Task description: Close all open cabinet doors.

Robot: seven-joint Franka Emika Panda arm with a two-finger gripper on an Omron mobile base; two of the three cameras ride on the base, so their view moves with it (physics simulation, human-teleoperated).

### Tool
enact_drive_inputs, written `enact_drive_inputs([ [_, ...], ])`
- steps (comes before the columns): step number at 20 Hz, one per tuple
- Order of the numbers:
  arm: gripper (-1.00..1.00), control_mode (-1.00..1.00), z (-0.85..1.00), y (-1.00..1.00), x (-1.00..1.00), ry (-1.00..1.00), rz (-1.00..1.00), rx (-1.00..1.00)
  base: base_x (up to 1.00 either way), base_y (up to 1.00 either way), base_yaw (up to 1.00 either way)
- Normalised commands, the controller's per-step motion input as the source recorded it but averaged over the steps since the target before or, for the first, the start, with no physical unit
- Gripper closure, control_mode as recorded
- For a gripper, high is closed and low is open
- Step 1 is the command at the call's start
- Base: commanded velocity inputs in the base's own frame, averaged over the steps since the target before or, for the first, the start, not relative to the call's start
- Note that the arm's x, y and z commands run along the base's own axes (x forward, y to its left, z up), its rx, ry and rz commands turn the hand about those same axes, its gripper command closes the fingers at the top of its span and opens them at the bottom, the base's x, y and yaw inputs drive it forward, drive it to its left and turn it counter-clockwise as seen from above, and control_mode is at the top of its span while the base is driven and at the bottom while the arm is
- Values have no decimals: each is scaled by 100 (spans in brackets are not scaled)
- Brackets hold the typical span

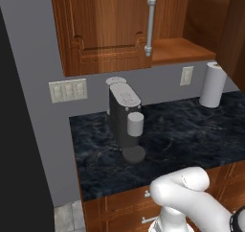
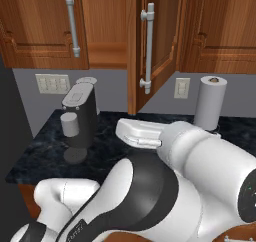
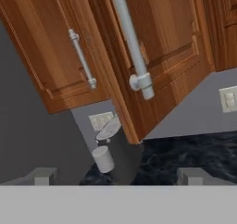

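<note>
One cabinet door (image 2: 160, 41) stands open, swung out toward me, with its long silver bar handle (image 2: 147, 48) on the near face. In the hand view this open door (image 3: 162, 47) and its handle (image 3: 132, 42) loom close ahead and above. My gripper (image 3: 119, 176) is open, its fingertips (image 3: 44, 176) wide apart with nothing between them, below the door's lower corner and not touching it. To the left, a closed door (image 2: 35, 26) (image 1: 105, 20) carries its own handle (image 2: 72, 23) (image 1: 150, 25). Between the two doors the bare cabinet shelf (image 1: 182, 49) shows. Another closed door (image 2: 220, 31) is on the right.
A dark coffee machine (image 1: 125, 121) (image 2: 80, 121) (image 3: 109, 149) stands on the black marble counter (image 1: 191, 130) under the closed left door. A paper towel roll (image 1: 213, 85) (image 2: 210, 103) stands at the right by the wall. Drawer fronts (image 1: 124, 202) run below the counter edge.
</note>
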Motion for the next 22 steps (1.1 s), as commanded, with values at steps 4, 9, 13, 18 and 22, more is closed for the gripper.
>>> enact_drive_inputs([
  [4, -100, -100, 0, -14, 82, 0, 6, 1, 0, 0, 0],
  [9, -100, -100, 0, -13, 72, 0, 5, 0, 0, 0, 0],
  [13, -100, -100, -1, -5, 76, 0, 5, 0, 0, 0, 0],
  [18, -100, -100, -1, -2, 60, 0, 6, 0, 0, 0, 0],
  [22, -100, -100, 0, 0, 36, -4, 1, 0, 0, 0, 0],
])
